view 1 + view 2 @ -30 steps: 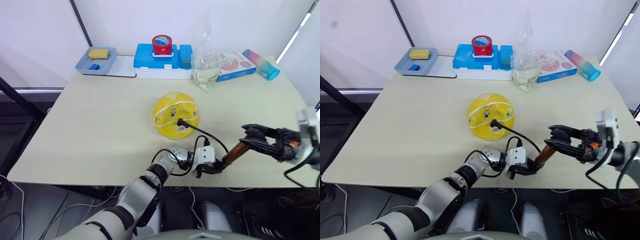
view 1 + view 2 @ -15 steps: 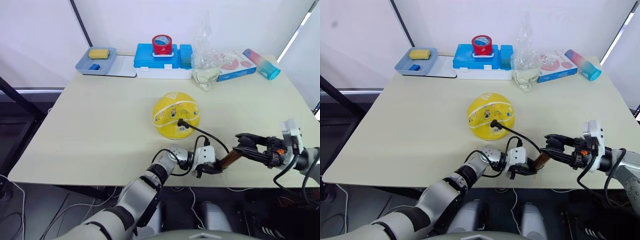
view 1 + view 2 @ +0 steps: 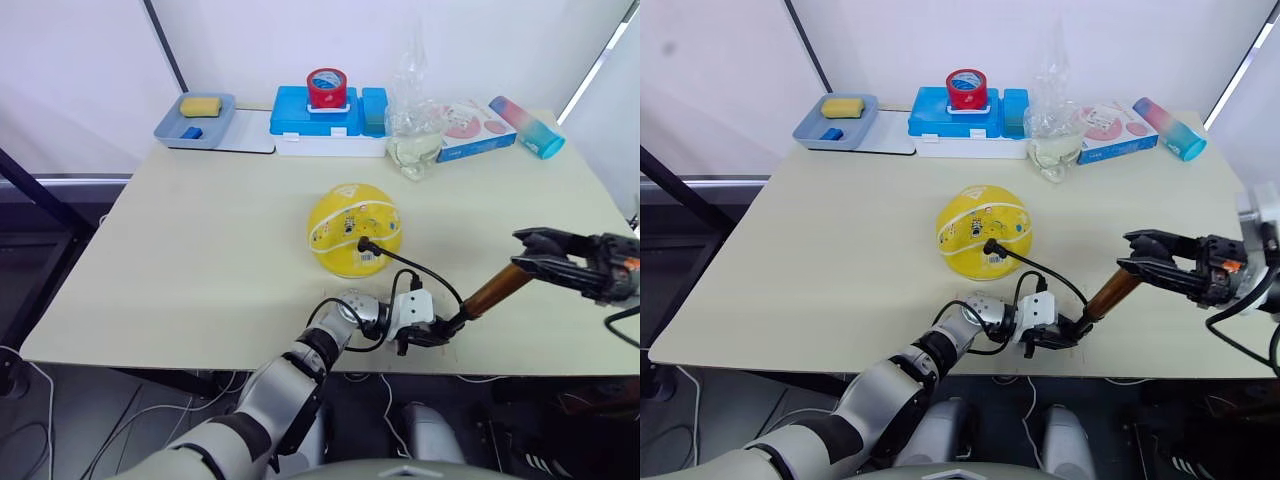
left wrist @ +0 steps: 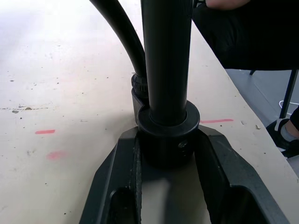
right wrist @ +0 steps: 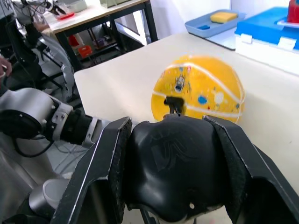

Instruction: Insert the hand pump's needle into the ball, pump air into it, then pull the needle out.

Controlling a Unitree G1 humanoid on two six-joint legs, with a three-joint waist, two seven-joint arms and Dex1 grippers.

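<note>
The yellow ball (image 3: 353,228) rests mid-table, dented at the top. The needle is hidden; its black fitting (image 3: 364,243) sits against the ball's front, and the black hose (image 3: 420,272) curves from it to the hand pump (image 3: 488,293). The pump lies slanted near the table's front edge, gold barrel showing. My left gripper (image 3: 436,331) is shut on the pump's black base cap (image 4: 167,140), its fingers (image 4: 117,182) on either side. My right gripper (image 3: 535,262) is shut on the pump's black handle (image 5: 173,163), to the ball's right.
Along the back edge stand a grey tray (image 3: 176,131) with a yellow sponge, a blue box (image 3: 290,112) carrying a red tape roll (image 3: 326,88), a clear plastic bag (image 3: 413,130), a pink-and-white box (image 3: 470,125) and a tumbler (image 3: 527,126). The table's front edge (image 3: 500,370) runs just below the pump.
My right gripper pushed the handle in toward the left gripper, then drew it back out to the right; more gold barrel shows. The left gripper and ball stayed put.
</note>
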